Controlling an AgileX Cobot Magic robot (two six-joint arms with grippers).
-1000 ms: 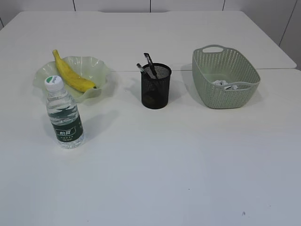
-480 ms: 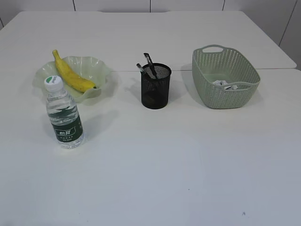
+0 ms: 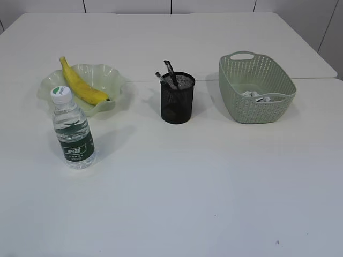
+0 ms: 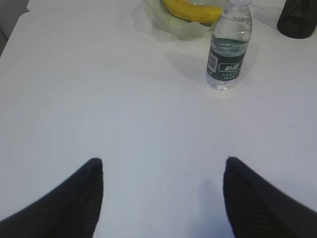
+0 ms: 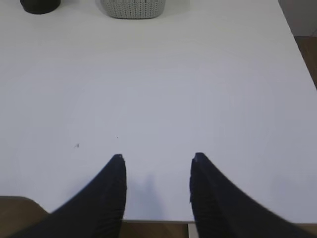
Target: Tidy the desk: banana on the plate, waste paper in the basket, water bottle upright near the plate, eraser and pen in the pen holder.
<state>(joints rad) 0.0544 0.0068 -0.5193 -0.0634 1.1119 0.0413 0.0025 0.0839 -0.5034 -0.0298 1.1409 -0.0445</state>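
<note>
Left wrist view was filled below by two dark fingers (image 4: pixel 54 203), spread wide with nothing between them but bare white tabletop (image 4: pixel 124 114). Ahead of the right-hand finger and well apart from it, the water bottle (image 4: pixel 227 49) was seen upright, its dark green label carrying a barcode and white characters too small to be read. Just beyond it the banana (image 4: pixel 190 9) was seen lying in the plate (image 4: pixel 181 27), both cut off by the upper edge, as was the pen holder (image 4: pixel 297 20) at the far corner.

Right wrist view was occupied by the other fingers (image 5: pixel 106 198), parted about halfway and closed on nothing, hanging over the tabletop's near edge. Far ahead, only the basket (image 5: pixel 132 7) base and a dark sliver of the pen holder were caught.

Exterior view showed neither arm. Two pens (image 3: pixel 170 74) were seen standing out of the pen holder; the eraser could not be made out through the mesh. Waste paper (image 3: pixel 254 96) was partly visible inside the basket.
</note>
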